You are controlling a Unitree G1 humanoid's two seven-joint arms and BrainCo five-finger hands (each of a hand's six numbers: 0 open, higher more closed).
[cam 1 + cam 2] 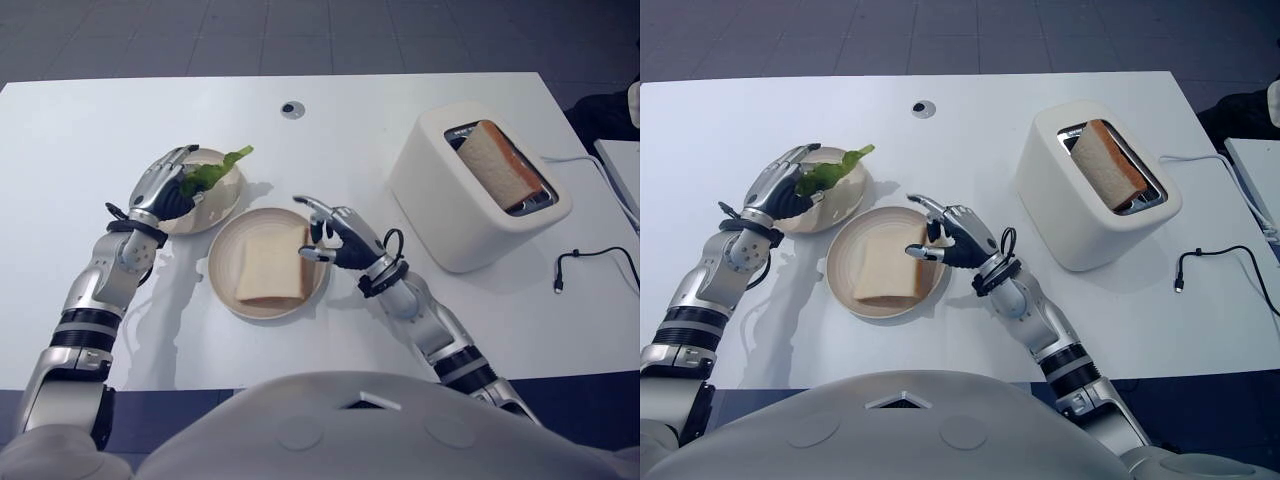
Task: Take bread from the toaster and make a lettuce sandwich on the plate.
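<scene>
White table (80, 120): my left hand (160, 187) grips lettuce (216, 170) in bowl (229, 196); my right hand (340, 236) spread, empty, over bread (270, 266) on plate (221, 264); toaster (440, 205) holds slice (500, 165).

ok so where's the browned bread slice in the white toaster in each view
Left eye view: browned bread slice, upper right, in the white boxy toaster's slot.
Right eye view: the slice, upper right, slightly nearer centre.
Shared landmark: small dark hole, upper middle, left of toaster.

Silver arms (100, 280) banded black (cable loops (392, 240) at wrists); left hand (163, 187) and right hand (338, 237) silver-plated over black
</scene>
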